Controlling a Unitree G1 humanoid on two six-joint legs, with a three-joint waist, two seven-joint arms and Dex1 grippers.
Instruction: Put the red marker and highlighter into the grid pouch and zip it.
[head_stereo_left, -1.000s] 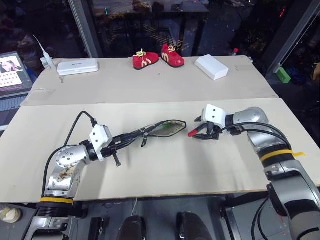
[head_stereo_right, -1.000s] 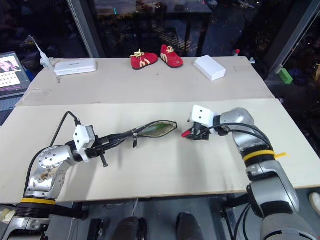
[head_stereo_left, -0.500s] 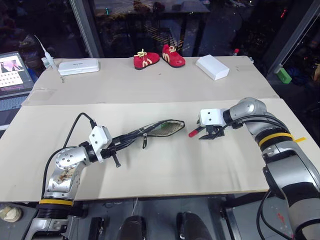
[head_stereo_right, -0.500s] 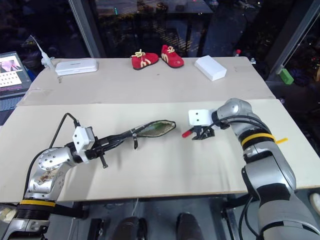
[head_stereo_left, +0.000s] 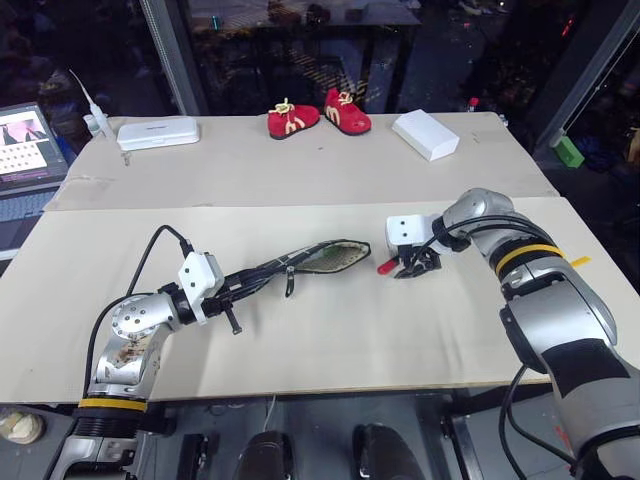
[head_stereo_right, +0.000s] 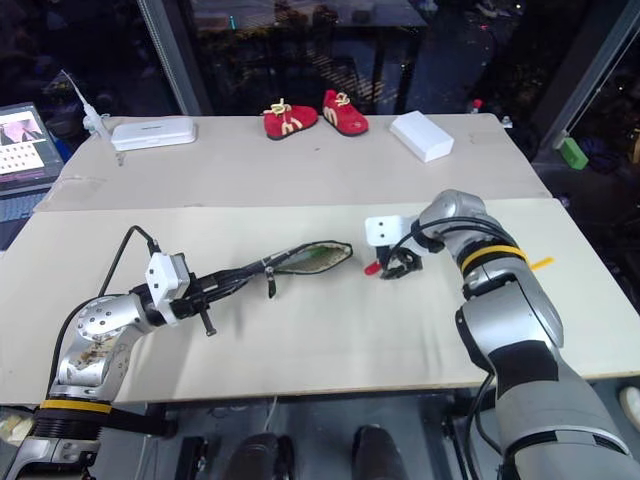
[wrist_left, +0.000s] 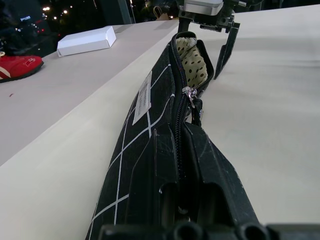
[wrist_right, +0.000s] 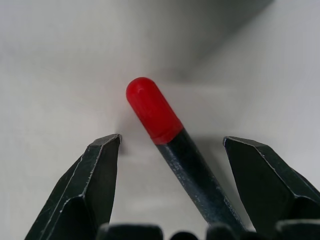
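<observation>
1. Holding the grid pouch (head_stereo_left: 300, 263) pinched in my left tool (head_stereo_left: 232, 287), mouth gaping; it may sag.
2. My right tool (wrist_right: 170, 150), spread, straddles the red marker (wrist_right: 172, 145) on the counter (head_stereo_left: 330, 330); closing off-centre could roll it away.

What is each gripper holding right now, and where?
Left gripper grips the grid pouch at its closed end. Right gripper is open, straddling the red marker, holding nothing.

Silver-grey jointed arms with yellow bands, white camera boxes at wrists, black cables looping along, black two-fingered left gripper (head_stereo_left: 236, 290) and right gripper (head_stereo_left: 411, 268).
</observation>
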